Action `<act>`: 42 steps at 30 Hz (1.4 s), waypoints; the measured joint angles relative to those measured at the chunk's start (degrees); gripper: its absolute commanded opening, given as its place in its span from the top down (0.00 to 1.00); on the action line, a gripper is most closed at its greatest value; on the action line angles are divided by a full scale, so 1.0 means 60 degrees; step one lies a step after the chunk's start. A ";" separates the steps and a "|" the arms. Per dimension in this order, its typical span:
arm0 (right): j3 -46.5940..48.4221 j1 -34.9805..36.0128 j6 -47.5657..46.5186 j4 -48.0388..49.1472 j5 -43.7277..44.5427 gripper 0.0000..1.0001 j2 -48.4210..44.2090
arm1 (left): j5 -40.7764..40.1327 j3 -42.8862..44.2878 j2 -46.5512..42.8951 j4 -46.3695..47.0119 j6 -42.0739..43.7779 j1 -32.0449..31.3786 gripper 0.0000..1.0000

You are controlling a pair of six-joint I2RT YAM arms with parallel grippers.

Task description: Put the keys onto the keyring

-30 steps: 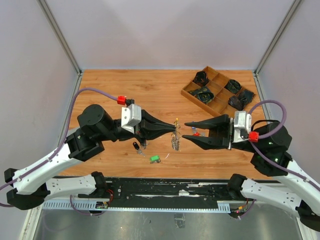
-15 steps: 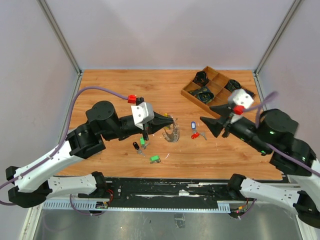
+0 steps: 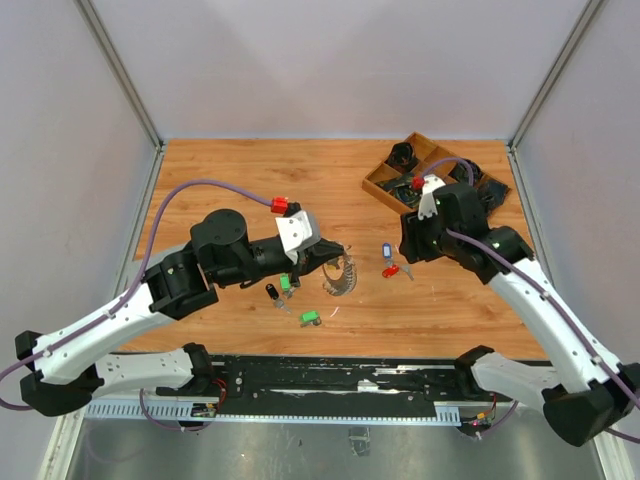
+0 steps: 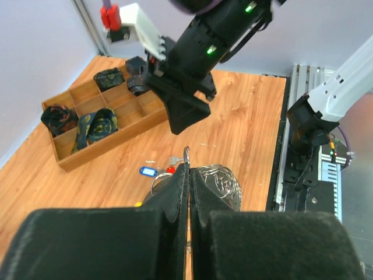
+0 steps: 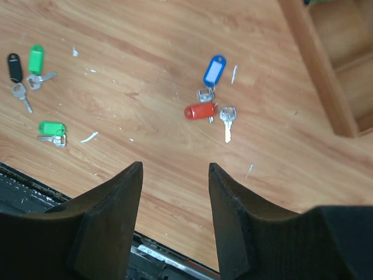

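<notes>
My left gripper (image 3: 337,256) (image 4: 187,170) is shut on the keyring (image 3: 342,276) (image 4: 220,182), a silvery wire coil hanging just past its tips above the table's middle. A thin loop of wire sticks out between the pressed pads. My right gripper (image 3: 407,247) (image 5: 175,168) points down with its jaws open and nothing between them. Below and ahead of it lie a blue-tagged key and a red-tagged key. A black-tagged key (image 3: 272,292) (image 5: 13,63) and two green-tagged keys (image 3: 310,318) (image 5: 51,128) lie further left.
A wooden compartment tray (image 3: 378,187) (image 4: 102,144) holding dark rolled items stands at the back right, just behind the right wrist. Grey walls close in the table on three sides. A black rail (image 3: 330,375) runs along the near edge.
The right arm has swung from level to pointing down over the blue and red keys, its jaws wider. The left gripper has drawn back left and dipped with the keyring.
</notes>
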 measured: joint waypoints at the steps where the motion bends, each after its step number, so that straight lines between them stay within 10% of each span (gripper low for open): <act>1: -0.0248 -0.0208 0.0113 0.0113 -0.0229 0.50 0.0164 | -0.0033 -0.0047 -0.0015 -0.0015 -0.0036 0.0000 0.99; 19: -0.1789 -0.2342 0.1129 0.3413 -0.3129 0.61 0.4532 | -0.0317 -0.0554 -0.0419 0.0018 -0.0962 0.0000 1.00; 42: -0.2630 -0.2965 0.1701 0.5774 -0.3807 0.71 0.5982 | -0.0350 -0.0554 -0.0441 0.0029 -0.1213 0.0000 0.99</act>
